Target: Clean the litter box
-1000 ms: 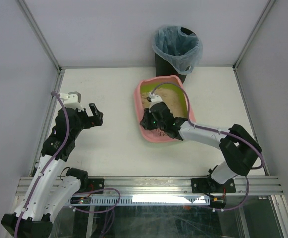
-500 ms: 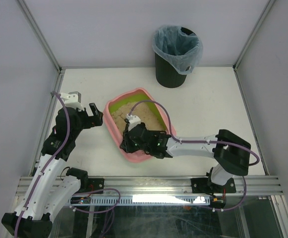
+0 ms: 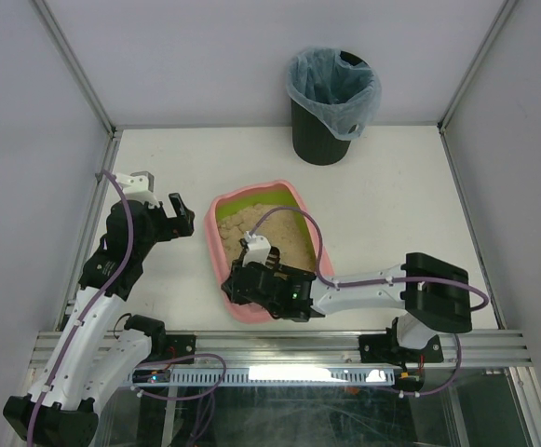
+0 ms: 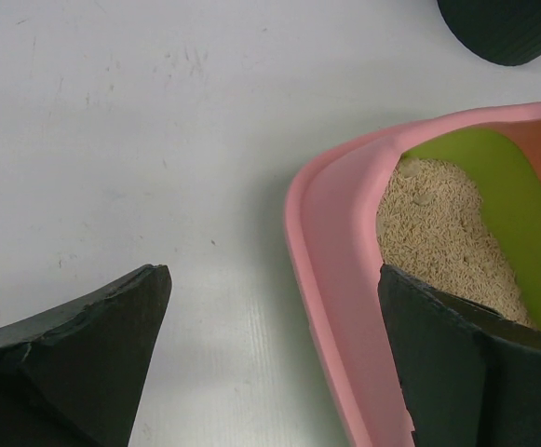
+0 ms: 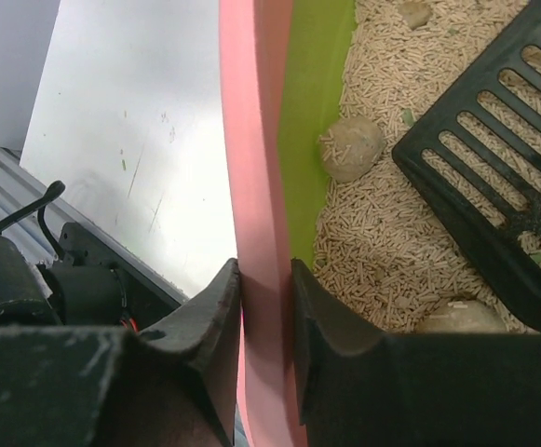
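The pink litter box (image 3: 210, 228) with lime-green inner wall and beige litter lies mid-table, slightly left of centre. My right gripper (image 3: 242, 284) is shut on its left pink rim, one finger outside, one inside. A black slotted scoop (image 5: 493, 158) lies on the litter, with pale clumps (image 5: 352, 146) beside it. My left gripper (image 3: 179, 216) is open and empty, hovering just left of the box's far left corner; the pink rim (image 4: 331, 251) shows between its fingers (image 4: 112, 345).
A black cylindrical bin (image 3: 331, 93) with a pale blue bag stands at the back of the table, right of centre. Metal frame posts and grey walls bound the table. A rail (image 3: 279, 349) runs along the near edge.
My right gripper has dragged the litter box leftward and toward the near edge, away from the bin. The box now sits next to my left gripper, which has barely moved.
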Available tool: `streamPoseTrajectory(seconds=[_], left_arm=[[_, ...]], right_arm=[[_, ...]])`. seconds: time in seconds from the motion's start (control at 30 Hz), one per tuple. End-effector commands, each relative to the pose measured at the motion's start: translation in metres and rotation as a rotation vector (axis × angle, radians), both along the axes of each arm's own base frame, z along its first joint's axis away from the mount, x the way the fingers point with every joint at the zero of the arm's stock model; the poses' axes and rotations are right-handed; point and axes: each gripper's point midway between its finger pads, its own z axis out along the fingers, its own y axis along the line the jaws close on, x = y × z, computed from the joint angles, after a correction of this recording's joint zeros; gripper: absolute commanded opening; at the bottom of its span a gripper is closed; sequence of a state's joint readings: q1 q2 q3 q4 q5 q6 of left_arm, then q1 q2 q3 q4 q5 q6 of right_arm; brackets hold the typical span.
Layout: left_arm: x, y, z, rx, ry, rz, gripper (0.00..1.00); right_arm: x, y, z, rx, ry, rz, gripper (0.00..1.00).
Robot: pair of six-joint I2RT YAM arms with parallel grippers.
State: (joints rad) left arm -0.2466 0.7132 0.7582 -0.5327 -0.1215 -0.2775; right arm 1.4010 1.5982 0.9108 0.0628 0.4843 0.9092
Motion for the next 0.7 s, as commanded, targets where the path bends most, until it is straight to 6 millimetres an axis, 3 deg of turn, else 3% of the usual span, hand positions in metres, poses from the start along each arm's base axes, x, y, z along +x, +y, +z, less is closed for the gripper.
streamPoseTrajectory(seconds=[0.0,0.1,0.2,0.37,0.5,0.57,0.67], left_arm=[[0.005,0.002,0.023,-0.009,-0.074,0.003,0.99],[0.005,0.001,0.022,-0.011,-0.073,0.001,0.99],[0.005,0.002,0.023,-0.010,-0.074,0.004,0.99],[0.005,0.002,0.023,-0.011,-0.074,0.003,0.99],[0.005,0.003,0.022,-0.008,-0.072,0.008,0.99],[0.006,0.004,0.022,-0.006,-0.071,0.011,0.99],[0.006,0.005,0.023,-0.003,-0.073,0.019,0.99]], right_arm=[[0.028,0.009,-0.006,-0.064,-0.044,-0.022,0.12],[0.036,0.008,0.007,-0.084,-0.093,-0.006,0.40],[0.039,-0.001,0.023,-0.100,-0.145,0.017,0.52],[0.039,-0.027,0.048,-0.141,-0.189,0.037,0.62],[0.041,-0.043,0.094,-0.073,-0.276,0.099,0.64],[0.055,-0.055,0.120,-0.047,-0.331,0.106,0.65],[0.095,-0.089,0.153,-0.032,-0.383,0.028,0.65]])
